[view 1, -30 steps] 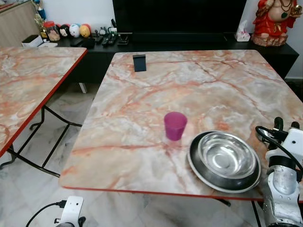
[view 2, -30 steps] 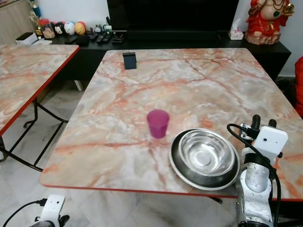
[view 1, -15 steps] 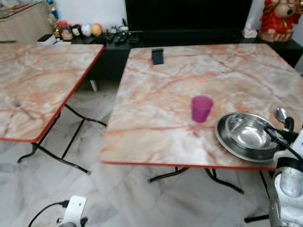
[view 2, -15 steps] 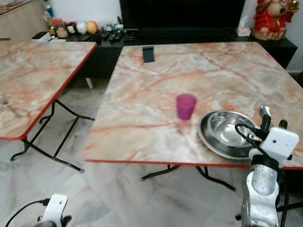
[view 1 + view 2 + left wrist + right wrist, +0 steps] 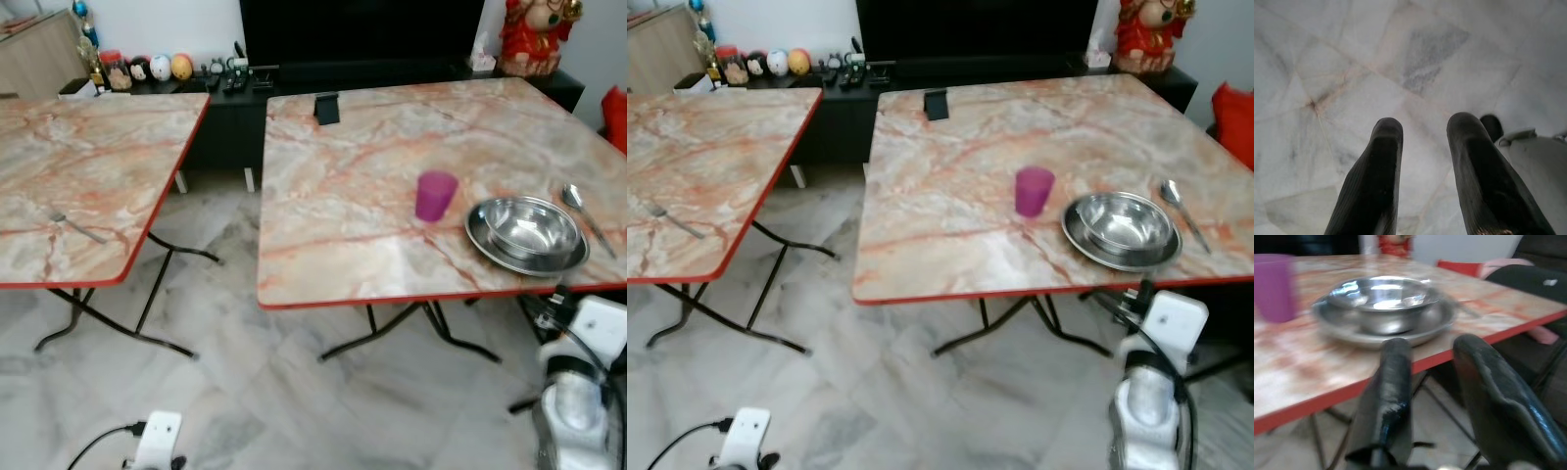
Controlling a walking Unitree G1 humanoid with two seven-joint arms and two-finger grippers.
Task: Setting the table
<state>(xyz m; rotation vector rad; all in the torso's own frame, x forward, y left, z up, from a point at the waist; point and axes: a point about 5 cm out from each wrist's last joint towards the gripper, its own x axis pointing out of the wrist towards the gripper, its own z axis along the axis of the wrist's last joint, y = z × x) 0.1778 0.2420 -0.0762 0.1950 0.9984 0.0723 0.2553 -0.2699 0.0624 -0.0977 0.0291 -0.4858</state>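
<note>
Right gripper fingers apart, holding nothing, sitting just off the red near edge of the marble table, below tabletop level. From it, at 12 o'clock: steel bowl nested in a steel plate. Spoon lies just beside the plate, at its 3 o'clock. Purple cup upright at the plate's 10 o'clock, near but apart. Small dark stand at the table's far edge. Second marble table at 9 o'clock, with a fork on it. Left gripper fingers apart, empty, hanging over the marble floor.
</note>
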